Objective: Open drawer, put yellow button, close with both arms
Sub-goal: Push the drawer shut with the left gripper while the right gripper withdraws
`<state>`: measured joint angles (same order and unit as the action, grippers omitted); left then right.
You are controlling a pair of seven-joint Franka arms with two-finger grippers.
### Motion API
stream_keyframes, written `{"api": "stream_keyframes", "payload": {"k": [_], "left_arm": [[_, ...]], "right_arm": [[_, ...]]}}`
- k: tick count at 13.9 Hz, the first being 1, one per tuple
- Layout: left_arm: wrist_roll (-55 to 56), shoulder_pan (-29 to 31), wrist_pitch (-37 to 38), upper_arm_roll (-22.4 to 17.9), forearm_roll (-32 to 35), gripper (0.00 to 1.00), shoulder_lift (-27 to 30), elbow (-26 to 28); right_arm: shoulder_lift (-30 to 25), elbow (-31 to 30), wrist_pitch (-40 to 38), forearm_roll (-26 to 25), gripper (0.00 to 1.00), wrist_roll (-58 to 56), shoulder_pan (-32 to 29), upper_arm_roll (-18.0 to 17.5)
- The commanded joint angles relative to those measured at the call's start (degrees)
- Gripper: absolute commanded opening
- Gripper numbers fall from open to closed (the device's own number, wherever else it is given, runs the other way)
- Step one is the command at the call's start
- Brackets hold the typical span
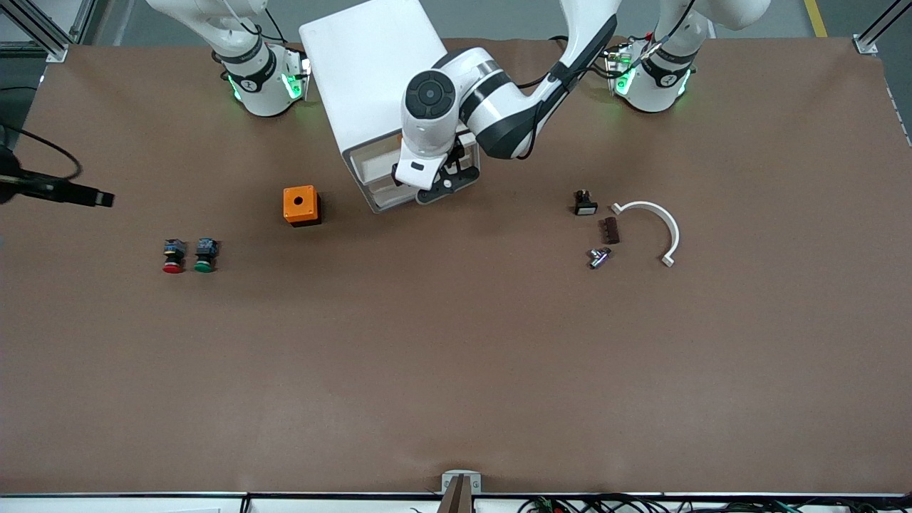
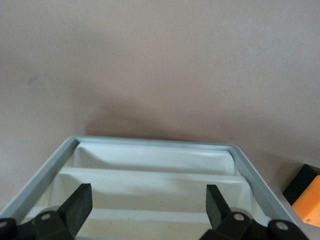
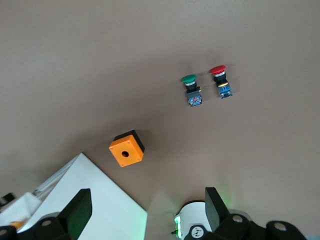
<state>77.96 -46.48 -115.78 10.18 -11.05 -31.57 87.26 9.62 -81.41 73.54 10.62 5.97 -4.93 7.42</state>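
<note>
Finds the left gripper (image 2: 149,197) spread wide and empty, low over the drawer (image 2: 150,157), which stands pulled out of the white cabinet (image 1: 363,64) toward the front camera; finds the right gripper (image 3: 149,200) likewise wide and empty, waiting high over the right arm's end of the table. Cannot place the yellow button, perhaps hidden in the tray; judges the drawer light, stiff and free-sliding, best pushed flat on its pale front, one gripper near each end, lest it skew
</note>
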Motion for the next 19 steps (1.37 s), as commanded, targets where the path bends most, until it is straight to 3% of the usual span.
{"api": "stream_keyframes", "payload": {"k": [1,7,11,15,19], "left_arm": [[2.19,-0.28,-0.59,0.36,-4.23,1.00,-0.68,0.63],[2.37,-0.28,-0.59,0.98,-10.83,1.00,-1.21,0.63],[2.54,-0.19,-0.59,0.98,-10.75,1.00,-1.21,0.98],[4.04,-0.10,-0.50,0.98,-10.75,1.00,-1.21,1.25],[4.04,3.22,0.11,0.28,-10.14,1.00,-0.07,0.81]], "right_arm": [[-0.91,0.12,-1.82,1.24,1.00,0.01,-0.34,-1.00],[-3.64,0.73,-1.13,-10.17,1.00,0.18,7.82,-1.53],[-6.00,-1.89,-0.77,-9.92,1.00,-0.08,7.83,-1.01],[-14.87,-14.00,7.64,-9.83,1.00,-2.18,7.13,-1.09],[-14.80,-12.28,8.11,-9.39,1.00,-13.33,3.18,-1.35]]}}
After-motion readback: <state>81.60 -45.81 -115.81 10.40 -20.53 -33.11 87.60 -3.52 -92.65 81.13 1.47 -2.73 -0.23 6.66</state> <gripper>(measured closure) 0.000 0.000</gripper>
